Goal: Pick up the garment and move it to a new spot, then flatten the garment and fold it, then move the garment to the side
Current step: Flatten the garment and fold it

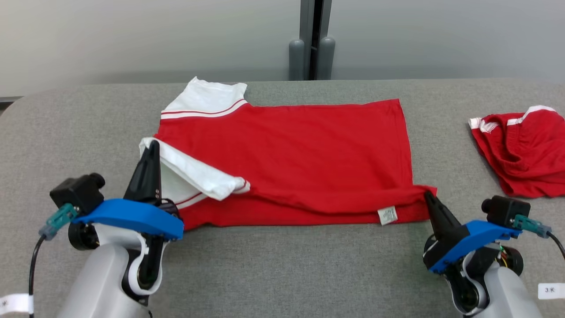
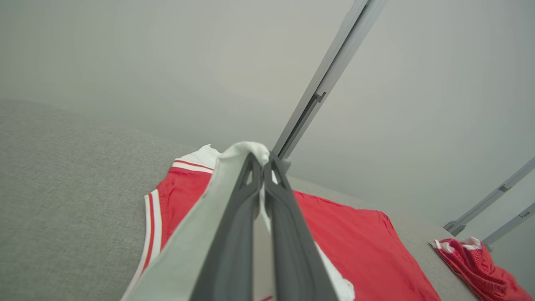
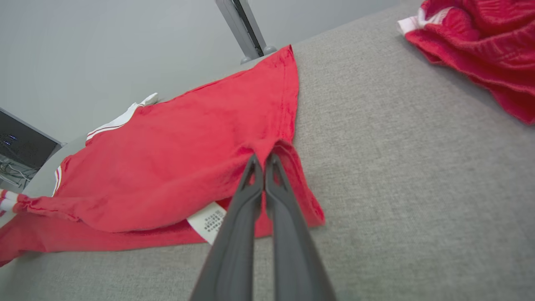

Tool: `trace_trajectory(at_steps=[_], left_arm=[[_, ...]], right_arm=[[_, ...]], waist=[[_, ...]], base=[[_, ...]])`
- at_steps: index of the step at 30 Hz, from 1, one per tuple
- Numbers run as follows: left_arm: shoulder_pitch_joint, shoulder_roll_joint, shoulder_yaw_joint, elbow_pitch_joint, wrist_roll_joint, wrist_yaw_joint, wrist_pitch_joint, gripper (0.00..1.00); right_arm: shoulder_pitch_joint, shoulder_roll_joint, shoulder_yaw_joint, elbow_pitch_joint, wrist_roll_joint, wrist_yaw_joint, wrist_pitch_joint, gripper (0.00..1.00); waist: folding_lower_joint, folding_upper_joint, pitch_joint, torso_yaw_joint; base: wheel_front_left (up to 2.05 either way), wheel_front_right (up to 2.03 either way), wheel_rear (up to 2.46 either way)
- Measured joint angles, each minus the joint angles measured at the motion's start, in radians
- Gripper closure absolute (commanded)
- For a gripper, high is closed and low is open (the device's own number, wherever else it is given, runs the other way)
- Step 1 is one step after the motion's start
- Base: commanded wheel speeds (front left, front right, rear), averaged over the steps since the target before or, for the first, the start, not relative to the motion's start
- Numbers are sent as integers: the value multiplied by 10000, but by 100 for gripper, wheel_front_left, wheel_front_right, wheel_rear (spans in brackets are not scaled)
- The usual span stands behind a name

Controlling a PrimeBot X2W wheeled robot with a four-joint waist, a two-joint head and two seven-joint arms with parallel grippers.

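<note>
Pale grey forearms (image 1: 97, 282) ending in long dark tapered fingers: left claw (image 1: 152, 143) and right claw (image 1: 427, 194)
Each wrist is capped by a blue bracket (image 1: 132, 216), on which a black camera block (image 1: 77, 191) with a teal plug (image 1: 57, 218) is mounted; a black cable (image 1: 33, 269) is led from each plug, and a white printed tag (image 1: 551, 290) is seen beside each arm.

One grey fabric-covered desk (image 1: 282, 265) carries two garments: one flat red cloth T-shirt (image 1: 287, 154) and one crumpled red garment with white trim (image 1: 525, 154). The T-shirt shows two white, red-striped sleeves (image 1: 203, 99) and one small white care label (image 1: 387, 215). There are two grippers with long dark jaws — the left gripper (image 1: 153, 145) and the right gripper (image 1: 427, 194). Two rounded grey posts (image 1: 296, 59) stand behind.
</note>
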Motion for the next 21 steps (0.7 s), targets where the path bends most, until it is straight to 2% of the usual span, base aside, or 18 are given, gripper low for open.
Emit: trace_trajectory(at_steps=[14,15,16,17,21], left_arm=[[-1509,-303,79,2571,144,-397,-635,100],[-1621,-332,84,2790,144,-407,-673,100],[-1820,-357,94,3139,161,-426,-719,66],[-1820,-357,94,3139,161,-426,-719,0],[-2110,-430,155,3515,255,-673,-911,0]], right_arm=[[-1788,4,477,2182,-153,0,-1321,100],[-1915,4,508,2353,-244,0,-1442,83],[-2163,2,593,2656,-270,0,-1684,52],[-2163,2,593,2656,-270,0,-1684,0],[-2525,4,667,3149,-635,0,-2462,0]], waist=[[0,0,507,-95],[0,0,537,-87],[0,0,606,-72],[0,0,606,-72],[0,0,713,-35]], base=[[0,0,0],[0,0,0],[0,0,0],[0,0,0],[0,0,0]])
